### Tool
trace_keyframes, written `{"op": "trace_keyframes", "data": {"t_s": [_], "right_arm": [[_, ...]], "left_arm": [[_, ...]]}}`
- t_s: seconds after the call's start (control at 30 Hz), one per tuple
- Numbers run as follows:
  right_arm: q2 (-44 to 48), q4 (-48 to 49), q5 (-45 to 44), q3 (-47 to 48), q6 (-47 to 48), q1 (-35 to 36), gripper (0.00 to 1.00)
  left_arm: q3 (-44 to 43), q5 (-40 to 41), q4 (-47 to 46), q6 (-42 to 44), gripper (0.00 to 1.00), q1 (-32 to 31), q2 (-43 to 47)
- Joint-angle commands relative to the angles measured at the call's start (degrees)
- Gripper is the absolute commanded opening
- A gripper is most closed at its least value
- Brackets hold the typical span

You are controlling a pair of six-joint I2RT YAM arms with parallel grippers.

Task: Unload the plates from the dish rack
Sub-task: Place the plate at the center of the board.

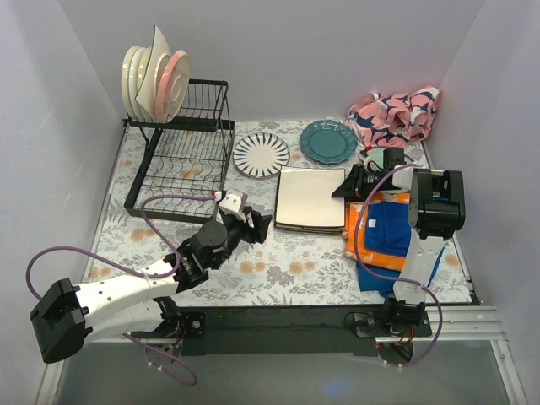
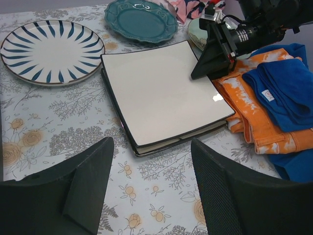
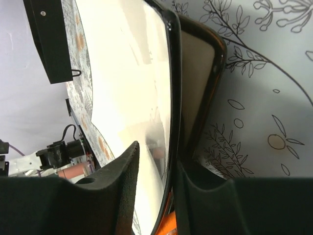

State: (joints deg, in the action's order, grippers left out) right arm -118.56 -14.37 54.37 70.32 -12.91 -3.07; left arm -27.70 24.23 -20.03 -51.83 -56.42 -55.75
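Observation:
The black wire dish rack (image 1: pixel 181 160) stands at the back left, with several cream and pink-rimmed plates (image 1: pixel 156 80) upright on its top tier. A black-striped plate (image 1: pixel 261 155), a teal plate (image 1: pixel 327 141) and a stack of square cream plates (image 1: pixel 305 198) lie on the table. My right gripper (image 1: pixel 348 184) is open. Its jaws straddle the right edge of the top square plate (image 3: pixel 142 73), one finger above it and one below, with a gap showing. My left gripper (image 1: pixel 260 226) is open and empty, near the stack's front left corner (image 2: pixel 142 147).
A pink patterned cloth (image 1: pixel 395 116) lies at the back right. An orange and blue cloth (image 1: pixel 388 236) lies right of the stack. A pale green plate (image 2: pixel 195 32) shows partly behind the right gripper. White walls close in the table on three sides.

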Motion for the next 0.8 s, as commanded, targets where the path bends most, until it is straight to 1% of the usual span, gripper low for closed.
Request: {"op": "trace_keyframes", "data": {"t_s": [0.0, 0.07, 0.37, 0.43, 0.57, 0.77], "right_arm": [[2.2, -3.4, -11.6, 2.3, 2.7, -0.5, 0.4], [2.8, -4.0, -14.5, 2.2, 2.6, -0.4, 0.42], [6.1, -5.5, -22.5, 0.7, 2.4, -0.4, 0.47], [7.1, -5.5, -23.9, 0.1, 2.4, -0.4, 0.45], [8.3, -5.2, -24.0, -0.9, 3.1, 0.2, 0.39], [5.5, -5.1, -23.0, 0.7, 4.1, 1.8, 0.39]], "left_arm": [[-0.5, -0.1, -0.4, 0.6, 0.63, -0.2, 0.5], [-0.4, 0.1, -0.4, 0.6, 0.63, -0.2, 0.6], [-0.7, -0.2, -0.4, 0.7, 0.63, -0.2, -0.2], [-0.7, -0.1, -0.4, 0.7, 0.63, -0.1, -0.2], [-0.6, -0.1, -0.4, 0.7, 0.63, -0.2, -0.3], [-0.7, -0.1, -0.3, 0.7, 0.63, -0.2, -0.3]]}}
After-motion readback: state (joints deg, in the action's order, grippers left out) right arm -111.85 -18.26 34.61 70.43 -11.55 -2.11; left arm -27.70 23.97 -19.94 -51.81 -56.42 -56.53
